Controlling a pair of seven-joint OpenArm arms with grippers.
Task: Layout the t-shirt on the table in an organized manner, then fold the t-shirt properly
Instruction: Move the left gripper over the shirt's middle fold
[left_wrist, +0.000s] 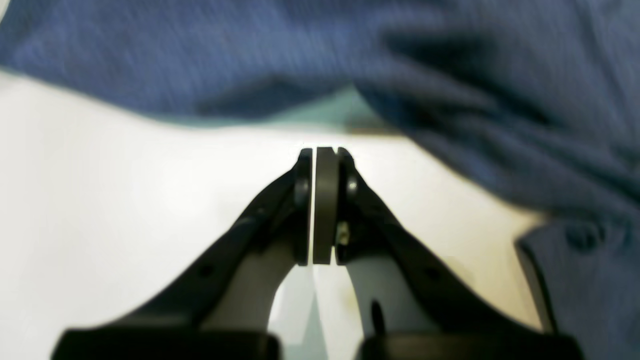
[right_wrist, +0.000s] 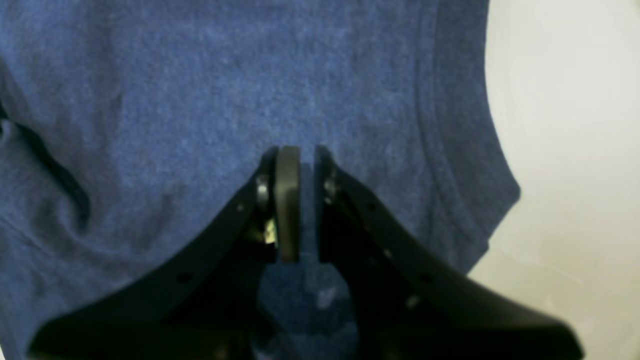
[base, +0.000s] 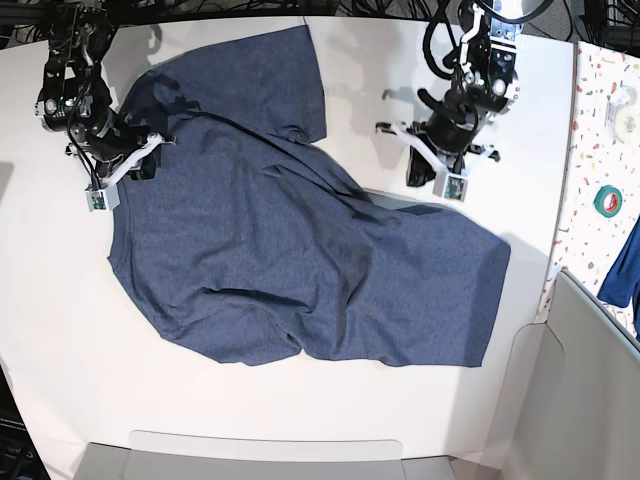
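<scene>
White table (base: 300, 410) bearing a dark navy t-shirt (base: 290, 260) spread rumpled across its middle, with 1 fold ridge running diagonally. Left gripper (left_wrist: 320, 205), jaws pressed together on nothing, hangs over bare tabletop just beside the shirt's edge. Right gripper (right_wrist: 299, 202), jaws nearly closed, hovers over the shirt fabric near its hem.
</scene>
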